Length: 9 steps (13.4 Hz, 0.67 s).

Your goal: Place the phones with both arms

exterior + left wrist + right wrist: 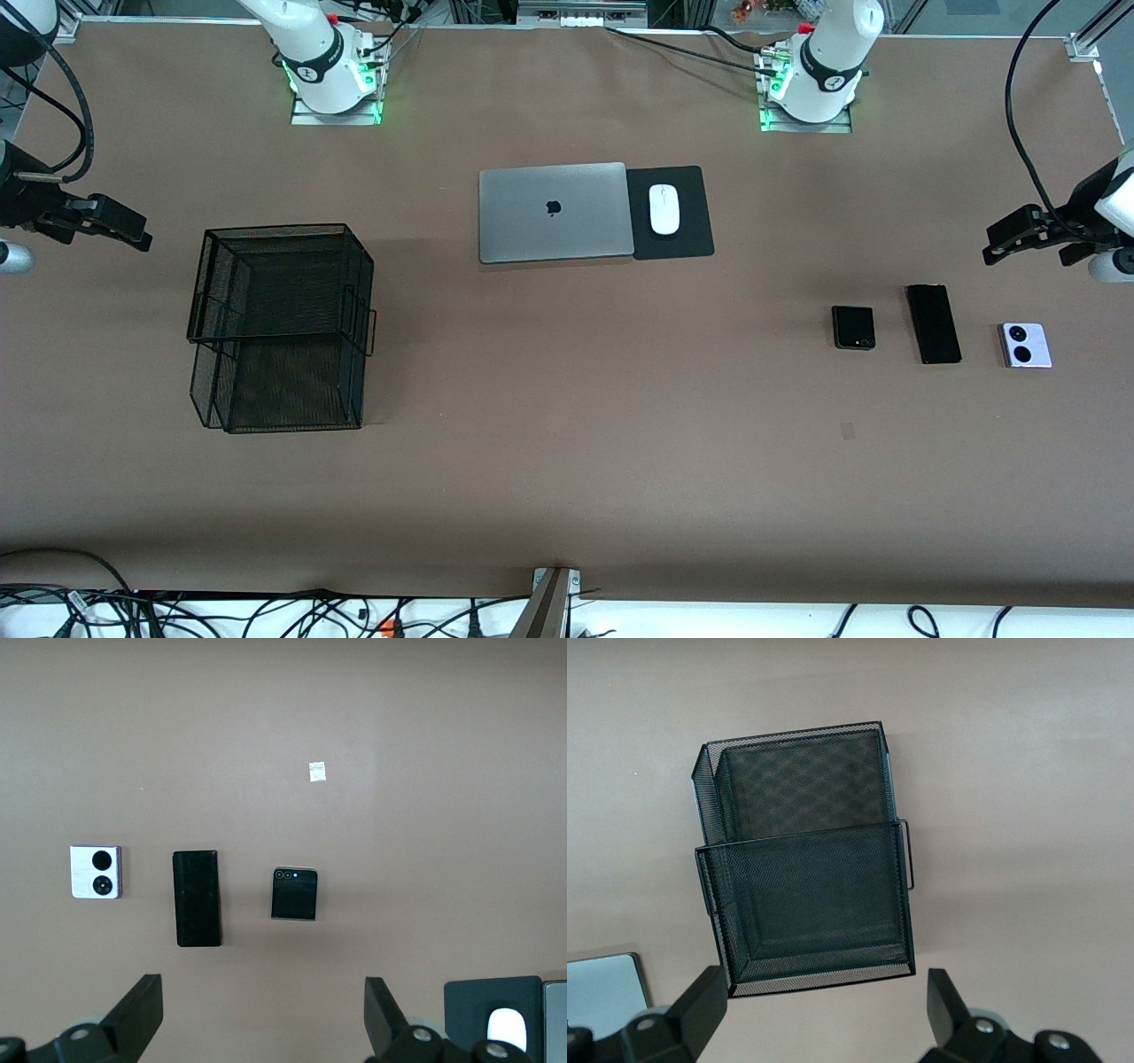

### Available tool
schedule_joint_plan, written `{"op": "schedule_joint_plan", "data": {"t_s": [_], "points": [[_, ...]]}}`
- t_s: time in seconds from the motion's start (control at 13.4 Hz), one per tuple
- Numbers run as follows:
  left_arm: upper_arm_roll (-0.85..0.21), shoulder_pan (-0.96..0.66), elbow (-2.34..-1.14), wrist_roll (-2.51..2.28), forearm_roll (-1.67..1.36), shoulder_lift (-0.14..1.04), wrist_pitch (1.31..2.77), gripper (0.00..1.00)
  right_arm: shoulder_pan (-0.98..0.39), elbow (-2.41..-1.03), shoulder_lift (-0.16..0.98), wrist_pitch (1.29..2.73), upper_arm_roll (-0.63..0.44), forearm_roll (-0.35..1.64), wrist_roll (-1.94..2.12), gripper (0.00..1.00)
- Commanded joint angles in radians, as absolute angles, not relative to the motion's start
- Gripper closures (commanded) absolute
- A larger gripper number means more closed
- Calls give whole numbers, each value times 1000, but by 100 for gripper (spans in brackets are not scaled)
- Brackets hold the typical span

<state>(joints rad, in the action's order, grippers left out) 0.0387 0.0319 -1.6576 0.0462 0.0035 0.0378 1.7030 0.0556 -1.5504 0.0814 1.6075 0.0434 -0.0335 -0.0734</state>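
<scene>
Front view: three phones lie in a row on the tabletop toward the left arm's end; the folded black phone [853,327] sits closest to the table's middle, the slim black phone [933,323] beside it, and the lilac phone [1025,345] closest to the table's end; all three are apart from one another. The left hand [1005,241] hangs over the tabletop's edge at that end, fingers spread, holding nothing; the right hand [124,230] hangs over the other end, fingers also apart and empty; neither arm has begun a reach. A two-tier black mesh tray [280,326] stands toward the right arm's end; both tiers look empty. A laptop [555,212] lies closed mid-table, farther from the camera than the phones, with a mouse [664,209] on a black pad [671,214] beside it.

Left wrist view: the left hand's fingertips [142,1005] frame the tabletop, wide apart; the three phones lie flat and well clear of them.

Right wrist view: the tray's upper tier overlaps the lower, and nothing lies in either; the right hand's fingertips [704,1002] stand wide apart just short of it.

Risks, as I judge them: the phones lie flat and thin, so fingers may skid off an edge or push a phone instead of lifting it; the slim phone's neighbours are close enough to be nudged; the tray is well away from the phones, so a handover between arms could drop one; the upper tier could block a placement into the lower.
</scene>
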Motion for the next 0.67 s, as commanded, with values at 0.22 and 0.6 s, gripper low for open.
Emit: {"op": "schedule_joint_plan", "data": {"t_s": [0.22,0.6], "points": [[44,20,-1637,35,23,35,1667,0,72,-1546,72,1601,57,-14,-81,0],[43,18,-1631,37,23,57,1608,0,71,-1546,72,1606,57,-14,-81,0]]}}
